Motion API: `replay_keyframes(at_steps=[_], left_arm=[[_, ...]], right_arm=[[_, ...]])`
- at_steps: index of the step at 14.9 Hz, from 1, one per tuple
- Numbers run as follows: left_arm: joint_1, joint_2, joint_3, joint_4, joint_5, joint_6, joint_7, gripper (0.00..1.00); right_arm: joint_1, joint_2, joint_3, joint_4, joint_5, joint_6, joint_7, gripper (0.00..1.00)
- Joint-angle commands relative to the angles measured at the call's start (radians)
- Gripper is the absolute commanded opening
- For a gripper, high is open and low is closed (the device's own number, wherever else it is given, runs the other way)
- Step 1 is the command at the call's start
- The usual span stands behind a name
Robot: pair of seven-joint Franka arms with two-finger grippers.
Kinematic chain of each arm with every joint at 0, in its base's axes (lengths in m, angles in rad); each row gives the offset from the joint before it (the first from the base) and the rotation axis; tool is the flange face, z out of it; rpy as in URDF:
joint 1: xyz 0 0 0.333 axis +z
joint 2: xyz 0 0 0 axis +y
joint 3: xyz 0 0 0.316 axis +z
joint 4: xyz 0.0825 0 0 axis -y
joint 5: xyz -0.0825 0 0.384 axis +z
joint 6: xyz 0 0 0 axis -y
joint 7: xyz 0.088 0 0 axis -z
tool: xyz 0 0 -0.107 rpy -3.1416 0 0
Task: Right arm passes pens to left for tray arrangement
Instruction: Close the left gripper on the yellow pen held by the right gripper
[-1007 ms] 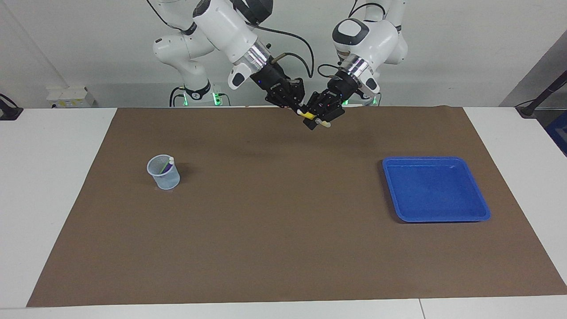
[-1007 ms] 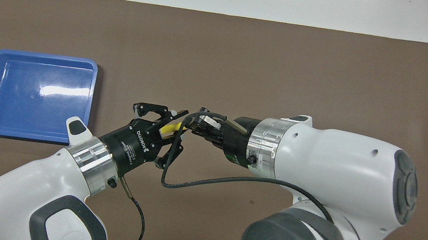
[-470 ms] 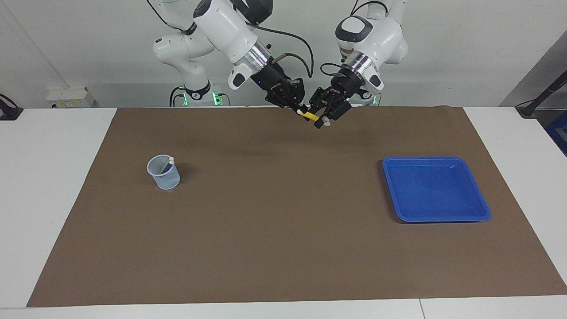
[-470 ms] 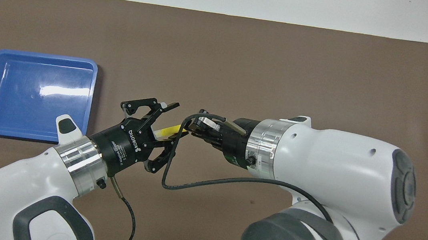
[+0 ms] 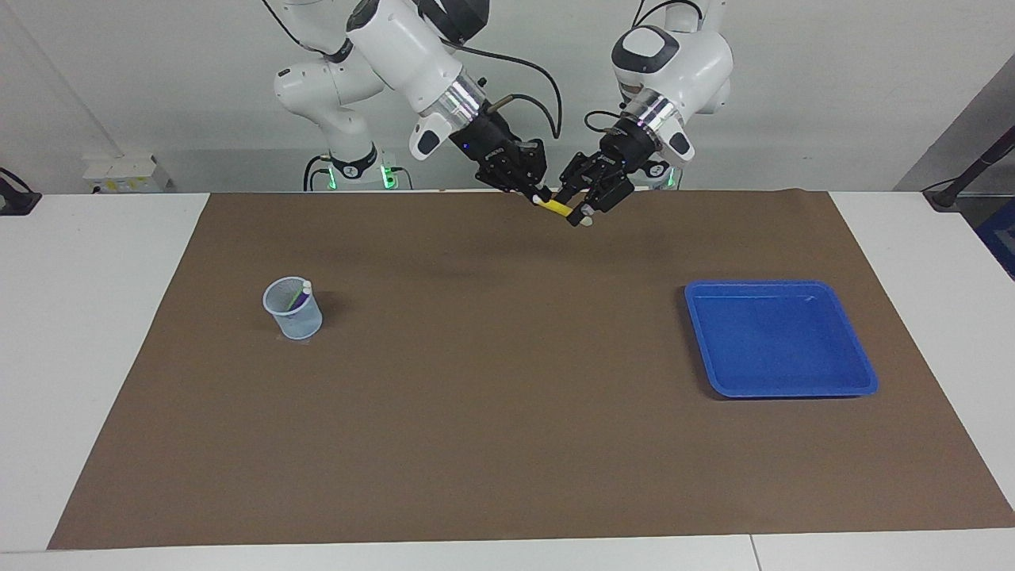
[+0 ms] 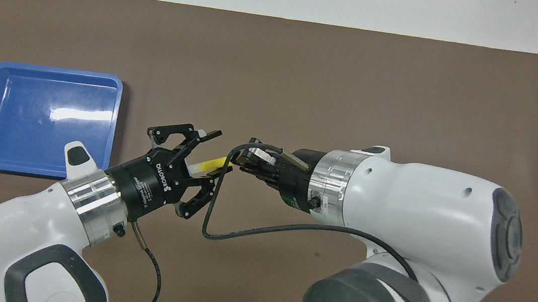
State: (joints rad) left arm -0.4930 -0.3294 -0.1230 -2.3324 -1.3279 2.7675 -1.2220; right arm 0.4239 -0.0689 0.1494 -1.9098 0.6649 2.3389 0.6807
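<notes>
Setting: brown mat (image 5: 507, 412) over a white table (image 5: 95, 333), pale wall at the robots' end; both arms meet mid-air above the mat's robot-side edge.
R gripper (image 5: 533, 190): clenched on one end of the yellow pen (image 5: 560, 208), which pokes out level toward the other arm. Judged reason: presents a free length for the partner to take.
L gripper (image 6: 210, 158): fingers spread either side of the pen's pale end, not closed on it; handover looks unfinished.
Pen vs. tools: yellow pen bridges the two grippers, held by the R only, its whitish tip (image 5: 584, 223) between the L fingers.
Other pens: purple and green pens (image 5: 296, 298) stand in the small clear cup (image 5: 294, 310) toward the R arm's end, awaiting their turn.
Tray: blue tray (image 5: 781, 339) lies toward the L arm's end, holding no pens, well apart from the handover; judged placed within the L arm's reach for drop-off.
</notes>
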Motion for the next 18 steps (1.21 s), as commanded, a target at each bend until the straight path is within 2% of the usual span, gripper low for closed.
replay_keyframes(at_steps=[1,2,5,7,8,17,18], left_arm=[[0.022,-0.026,-0.001,-0.016,0.016,0.012,0.006,0.53],[0.021,-0.025,-0.003,-0.016,0.016,0.018,0.006,0.52],[0.020,-0.025,-0.013,-0.016,0.016,0.023,0.006,0.33],[0.019,-0.025,-0.015,-0.015,0.016,0.034,0.006,0.16],[0.019,-0.025,-0.017,-0.015,0.016,0.034,0.007,0.00],[0.020,-0.022,-0.017,-0.005,0.016,0.024,0.016,0.00],[0.020,-0.022,-0.018,-0.005,0.016,0.024,0.018,0.00]], right_arm=[[-0.013,-0.017,0.001,-0.025,0.025,-0.021,-0.046,0.00],[-0.013,-0.017,0.001,-0.025,0.025,-0.021,-0.047,0.00],[-0.013,-0.017,0.001,-0.025,0.025,-0.021,-0.047,0.00],[-0.014,-0.017,-0.001,-0.025,0.025,-0.023,-0.047,0.00],[-0.014,-0.017,-0.001,-0.025,0.025,-0.021,-0.047,0.00],[-0.014,-0.017,-0.001,-0.021,0.025,-0.023,-0.043,0.01],[-0.014,-0.016,-0.001,-0.021,0.025,-0.021,-0.043,0.14]])
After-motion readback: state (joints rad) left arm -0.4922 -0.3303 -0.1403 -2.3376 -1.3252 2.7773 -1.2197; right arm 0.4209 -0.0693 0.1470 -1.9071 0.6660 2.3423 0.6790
